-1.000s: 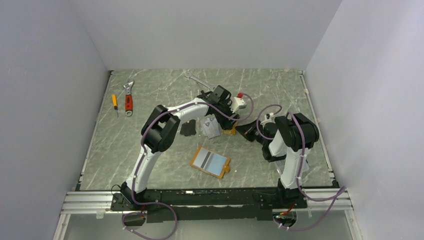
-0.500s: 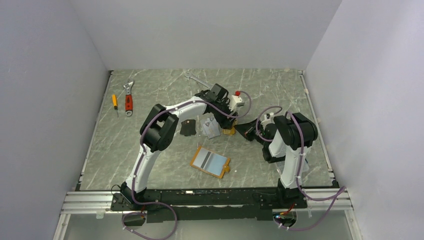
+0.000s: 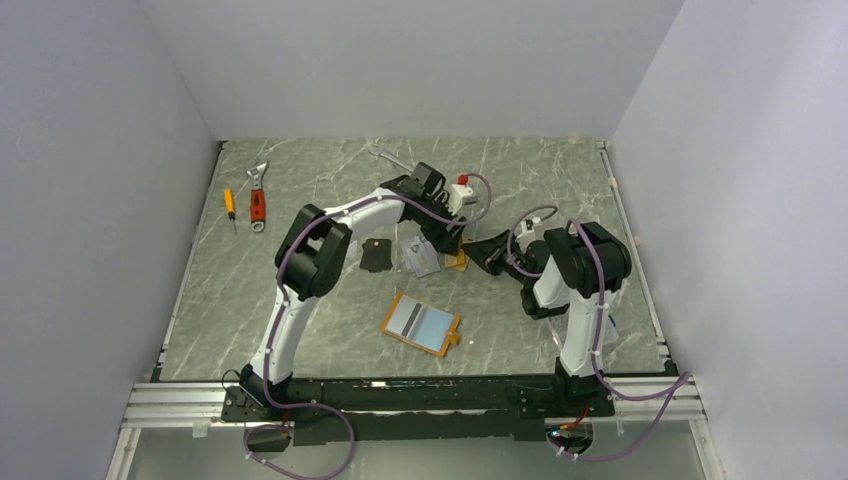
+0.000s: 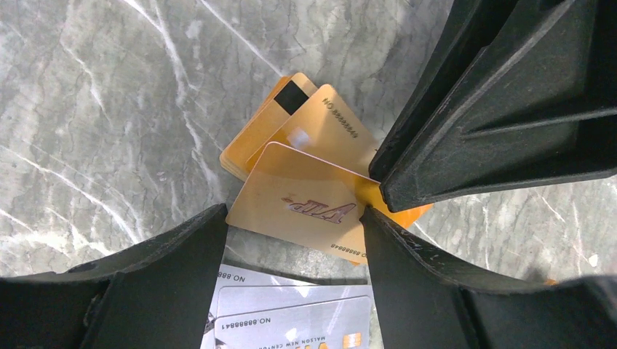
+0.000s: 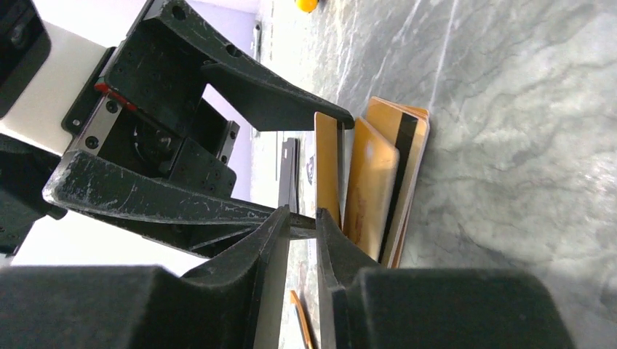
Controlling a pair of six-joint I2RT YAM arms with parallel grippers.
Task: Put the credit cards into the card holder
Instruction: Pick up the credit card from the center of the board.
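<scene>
Nearest me, past the aluminium rail [image 3: 180, 408] where both arms are bolted, the card holder [image 3: 421, 323] lies open and flat on the table [image 3: 250, 320], well apart from either tool. Something grey shows in its pockets. I cannot tell from here whether that is a card already seated, so I count nothing as done.

Further out, the credit cards [image 3: 440, 257] sit in a loose cluster: silver-grey ones [image 4: 291, 320] in the middle, the orange stack [image 4: 291, 123] just to their right, and a dark flat piece [image 3: 376, 257] to their left.

The left gripper [image 4: 292, 222] is over that stack with its jaws spread wide, and the top orange card [image 4: 305, 196] spans from tip to tip. The right wrist view shows this card raised off the ones beneath, so I judge it is gripped by its edges. The right gripper [image 5: 303, 214] sits at the same card's edge, with its jaws parted by a narrow slit and nothing visible in it.

My read is that one card is being lifted out. Carrying it to the holder and slotting it in is yet to do, as is every other card.

The surface is grey-green marble-look, smooth and glossy. At the far left lie a small screwdriver [image 3: 229, 205] and a red-handled wrench [image 3: 258, 207]. Plain white walls [image 3: 420, 60] close in three sides.
</scene>
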